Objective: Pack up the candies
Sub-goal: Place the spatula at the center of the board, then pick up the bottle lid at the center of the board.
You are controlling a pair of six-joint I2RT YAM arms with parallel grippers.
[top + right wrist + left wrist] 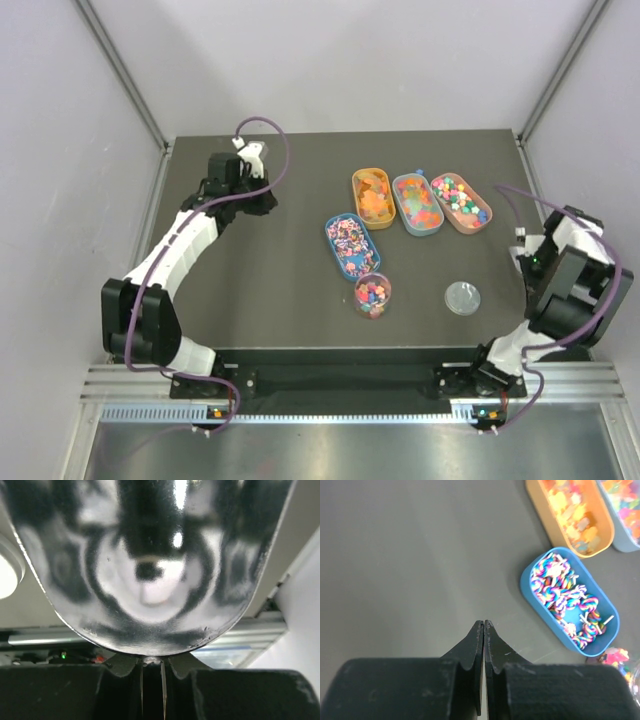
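Under the left wrist cam: left gripper (484,624) fingers pressed together, holding nothing, tips over the bare dark grey tabletop (410,555). Tiny multicoloured candies (560,587), swirly striped ones, fill the blue oval tray (526,585) near on its right. The orange oval tray (536,502) lies beyond.

Right wrist cam: right gripper (151,662) pinched narrow on the neck of a shiny metal scoop (150,565), bowl facing the ceiling. Can't tell if it's loaded.

Top cam: grey-blue oval tray (396,192) and pink oval tray (487,215) sit close side by side with the orange one. A small clear round cup (388,290), part-filled with mixed candies, is just beside the blue tray's near end. A clear round lid (462,297) lies apart to its right.

My read: another scoop, or lidding, comes next. Enter a tray along its long axis, shallow, then carry level and tip right over the cup. Tray walls are low and the cup is near the front edge, so don't nudge either. Open room is on the left half and between cup and lid.
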